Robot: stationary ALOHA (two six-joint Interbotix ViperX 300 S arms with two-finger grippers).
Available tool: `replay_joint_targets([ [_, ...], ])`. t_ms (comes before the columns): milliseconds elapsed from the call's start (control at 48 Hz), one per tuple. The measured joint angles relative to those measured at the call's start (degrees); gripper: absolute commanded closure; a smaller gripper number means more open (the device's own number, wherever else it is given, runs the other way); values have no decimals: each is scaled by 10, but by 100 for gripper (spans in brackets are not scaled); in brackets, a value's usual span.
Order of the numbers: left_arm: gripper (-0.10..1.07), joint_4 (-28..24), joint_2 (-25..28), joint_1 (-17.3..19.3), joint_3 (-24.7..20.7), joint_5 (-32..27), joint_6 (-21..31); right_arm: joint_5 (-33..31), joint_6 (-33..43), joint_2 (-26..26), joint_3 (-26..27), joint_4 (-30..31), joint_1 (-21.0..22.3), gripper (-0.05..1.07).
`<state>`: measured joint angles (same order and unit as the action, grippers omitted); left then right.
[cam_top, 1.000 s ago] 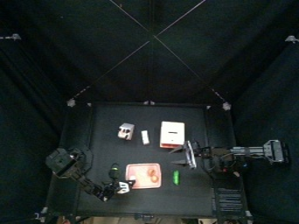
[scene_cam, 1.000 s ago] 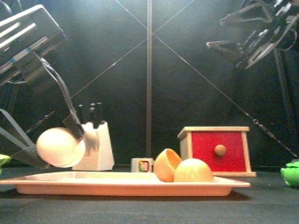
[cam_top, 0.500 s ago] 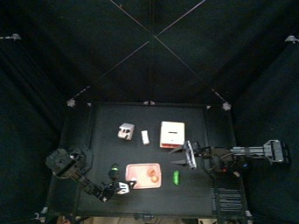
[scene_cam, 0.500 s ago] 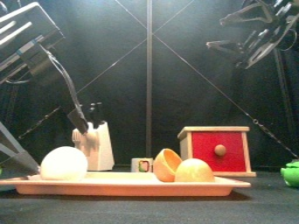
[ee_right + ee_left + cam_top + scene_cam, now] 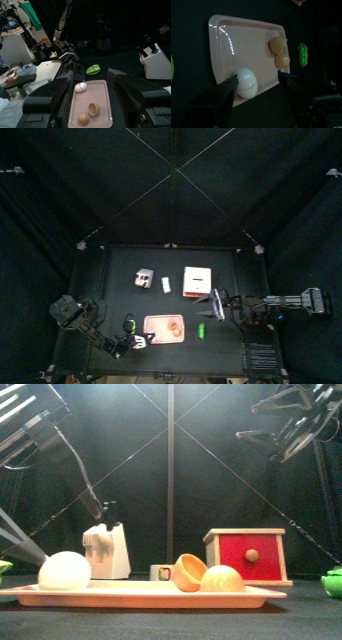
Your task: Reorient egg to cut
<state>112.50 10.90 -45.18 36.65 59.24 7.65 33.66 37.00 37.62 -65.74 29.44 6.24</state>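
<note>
The egg (image 5: 64,570) lies on the salmon-pink board (image 5: 147,595), near the board's left end in the front view, resting on its own with nothing gripping it. In the left wrist view the egg (image 5: 246,82) sits close to the board's near edge, long axis running roughly across the line between the two fingers, which suits a set-down meant to present it for a cut. The left gripper (image 5: 258,92) hangs just over it with its fingers spread wide on either side, touching nothing that I can make out; that wide stance reads as a release rather than an approach, though the dark picture leaves this a judgement.

At about three o'clock from the egg on the same board lie two tan rounded pieces (image 5: 207,574), one cupped like a shell half, well apart from the egg so the cutting spot stays free. Just off the board's right end in the top view lies a small green stick (image 5: 201,331).

Behind the board stand a white block (image 5: 107,550) and a red box (image 5: 249,555).

The right gripper (image 5: 91,82) waits above the desk (image 5: 227,263) at three o'clock, fingers apart and empty.
</note>
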Motion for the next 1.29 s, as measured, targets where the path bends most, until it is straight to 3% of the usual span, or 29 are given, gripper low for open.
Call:
replay_joint_targets([
  [333, 2, -10, -44, -2, 33, 23, -1, 0, 0, 0, 0, 0, 0, 12],
  [604, 2, -97, -88, 14, 69, 22, -1, 0, 0, 2, 0, 0, 0, 12],
  [771, 2, -133, -105, 29, 77, 4, 0, 0, 0, 12, -2, 0, 1, 12],
  [1292, 2, -152, -112, 58, 94, -67, 0, 0, 1, 23, -8, 0, 0, 12],
])
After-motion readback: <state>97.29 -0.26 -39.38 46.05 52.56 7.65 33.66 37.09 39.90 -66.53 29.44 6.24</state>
